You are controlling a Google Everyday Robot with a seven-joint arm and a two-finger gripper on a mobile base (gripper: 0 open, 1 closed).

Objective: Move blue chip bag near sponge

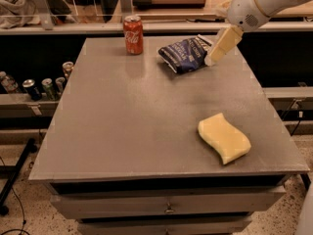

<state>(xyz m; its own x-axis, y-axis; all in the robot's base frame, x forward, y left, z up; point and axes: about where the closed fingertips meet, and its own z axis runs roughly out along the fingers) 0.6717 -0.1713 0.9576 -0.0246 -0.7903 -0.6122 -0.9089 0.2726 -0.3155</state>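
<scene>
In the camera view, the blue chip bag (185, 55) lies near the far edge of the grey table (122, 121), right of the red soda can (133, 35) and well apart from the sponge (224, 138), which sits toward the front right corner. The gripper (214, 57) hangs at the bag's right end, its tip still well above the foil; whether it is open or closed cannot be told from here. The bag rests flat on the table, not yet lifted.

The step in hand looks like the reach for the grasp. To do it well, the gripper should probably centre over the puffy middle rather than the crinkled corner; it should come down without shoving the bag toward the can, and close gently, since slick, air-filled foil may slip or pivot. The carry should then stop just short of the sponge, so the bag lands beside it, not on it.
</scene>
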